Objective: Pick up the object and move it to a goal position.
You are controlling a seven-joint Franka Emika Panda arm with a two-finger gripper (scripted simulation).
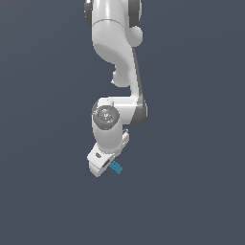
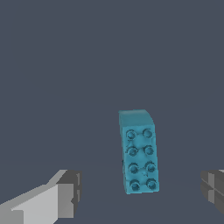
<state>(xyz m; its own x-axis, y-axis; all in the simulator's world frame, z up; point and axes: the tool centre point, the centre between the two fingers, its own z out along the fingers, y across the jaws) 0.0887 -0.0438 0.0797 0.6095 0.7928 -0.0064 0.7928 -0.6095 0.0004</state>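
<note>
The object is a small teal-blue rectangular block point(image 2: 139, 153) with two rows of studs on top. It lies on the dark grey floor. In the exterior view the block point(image 1: 116, 167) shows just at the exterior view's right of the white gripper point(image 1: 101, 165), partly hidden by it. In the wrist view the gripper point(image 2: 142, 192) is open, with one grey fingertip point(image 2: 70, 192) and the other fingertip point(image 2: 213, 186) standing wide apart on either side of the block. Neither finger touches the block.
The white arm point(image 1: 117, 72) comes down from the top of the exterior view, over a plain dark grey floor point(image 1: 191, 191). No other object shows in either view.
</note>
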